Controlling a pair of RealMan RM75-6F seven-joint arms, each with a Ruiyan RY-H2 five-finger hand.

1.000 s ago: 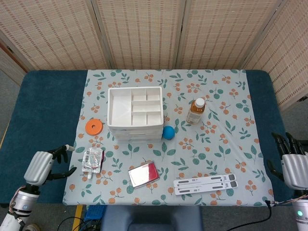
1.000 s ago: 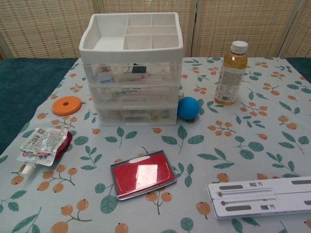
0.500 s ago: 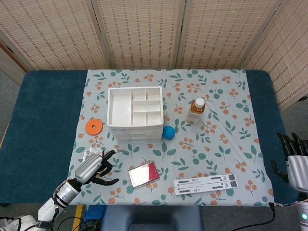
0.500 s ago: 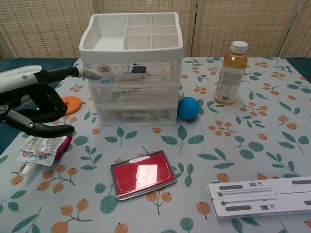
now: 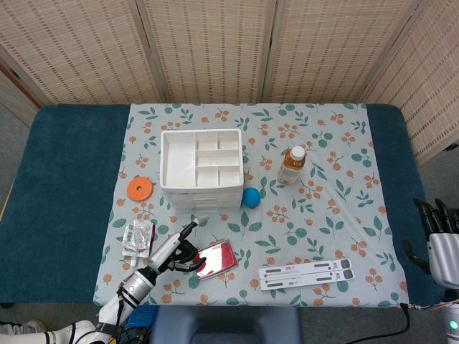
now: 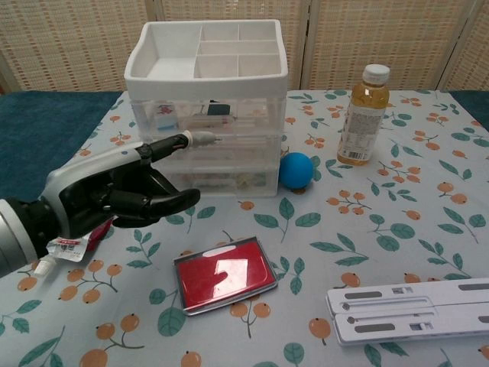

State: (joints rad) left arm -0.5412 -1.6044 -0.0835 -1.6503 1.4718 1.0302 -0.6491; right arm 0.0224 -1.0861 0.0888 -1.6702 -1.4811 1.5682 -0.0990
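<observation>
Chest view: left hand (image 6: 114, 195) hovers empty, fingers apart, in front of the drawer unit, apparently reaching toward it.

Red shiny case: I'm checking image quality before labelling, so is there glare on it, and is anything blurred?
Chest view: a white glare patch sits on the red shiny rectangular case; the left robot hand, close to the lens, looks slightly soft. Head view: the same case shows a pale reflection; lighting is even, shadows faint.
</observation>
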